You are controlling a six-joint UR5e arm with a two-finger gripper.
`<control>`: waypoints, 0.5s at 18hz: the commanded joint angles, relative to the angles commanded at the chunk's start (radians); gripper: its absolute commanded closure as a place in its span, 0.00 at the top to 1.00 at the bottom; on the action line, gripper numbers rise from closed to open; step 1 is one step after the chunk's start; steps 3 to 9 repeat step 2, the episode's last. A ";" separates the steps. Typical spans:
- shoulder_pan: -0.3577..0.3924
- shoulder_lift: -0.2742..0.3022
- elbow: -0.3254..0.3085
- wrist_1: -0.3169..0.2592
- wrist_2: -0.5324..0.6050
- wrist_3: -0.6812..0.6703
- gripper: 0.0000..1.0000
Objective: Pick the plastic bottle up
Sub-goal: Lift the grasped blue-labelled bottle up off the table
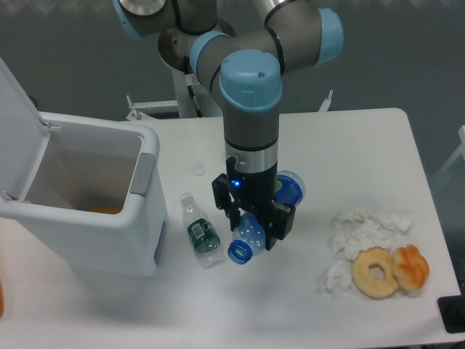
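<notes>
The plastic bottle (251,234) is blue-tinted and transparent, with its open blue neck pointing down-left and its base showing behind the wrist. My gripper (251,218) is shut on it, one black finger on each side, and holds it tilted above the table near the middle. The arm's grey wrist with a blue cap hides most of the bottle's body.
A smaller clear bottle (200,232) with a dark green label lies just left of the gripper. An open white bin (94,200) stands at the left. A blue cap (232,154) lies behind the arm. Crumpled tissues (363,229) and two doughnuts (391,270) lie at the right.
</notes>
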 joint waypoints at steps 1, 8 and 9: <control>0.000 0.002 -0.003 0.000 0.000 0.000 0.74; 0.000 0.002 -0.005 0.000 0.000 0.000 0.74; 0.000 0.002 -0.005 0.000 0.000 0.000 0.74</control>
